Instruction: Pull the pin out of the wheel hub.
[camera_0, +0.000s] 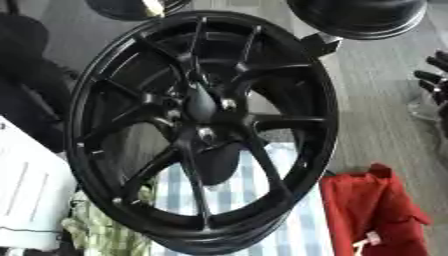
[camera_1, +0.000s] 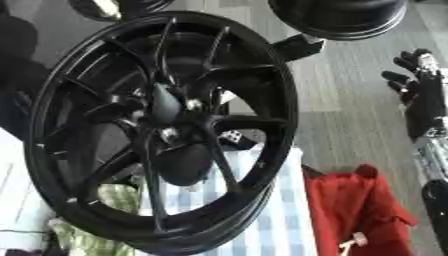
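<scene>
Item: wheel hub (camera_0: 206, 130), black spoked alloy rim, lying nearly flat, face up, its near edge over a blue-and-white checked cloth (camera_0: 262, 220); what carries it cannot be made out. Judged heavy, rigid, unlikely to shift under a light pull.

Item: pin (camera_0: 228, 103), a small pale metal stud beside the centre boss; a second similar one (camera_0: 206, 134) sits below it. Judged small, hard, smooth, possibly slippery; best taken by its exposed head between fingertips and drawn straight out.

Item: right robot hand (camera_1: 422, 85), well apart from the wheel at the right, fingers spread and relaxed, holding nothing. Left robot hand not visible.
</scene>
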